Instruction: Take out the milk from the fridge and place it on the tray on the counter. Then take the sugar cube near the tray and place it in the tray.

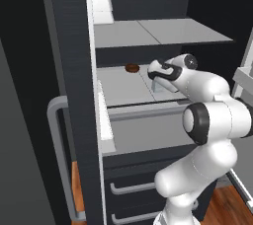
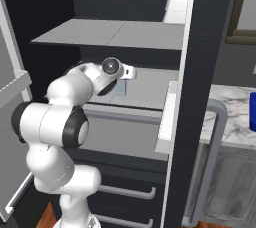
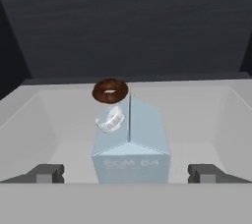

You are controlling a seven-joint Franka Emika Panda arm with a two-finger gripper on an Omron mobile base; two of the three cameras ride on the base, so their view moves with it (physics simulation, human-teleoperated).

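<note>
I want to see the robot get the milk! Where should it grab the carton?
Probably the carton's flat lower body, below the sloped top. The milk stands upright on the fridge shelf, between the open gripper fingers, so coming straight in from the front and closing on its two side faces looks best.

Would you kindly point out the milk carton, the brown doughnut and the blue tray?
milk carton (image 3: 131, 156): hand view, on its front face.
brown doughnut (image 3: 110, 91): hand view, on its ring, behind the carton.
blue tray (image 2: 252, 111): right base view, on its visible edge on the counter.
</note>
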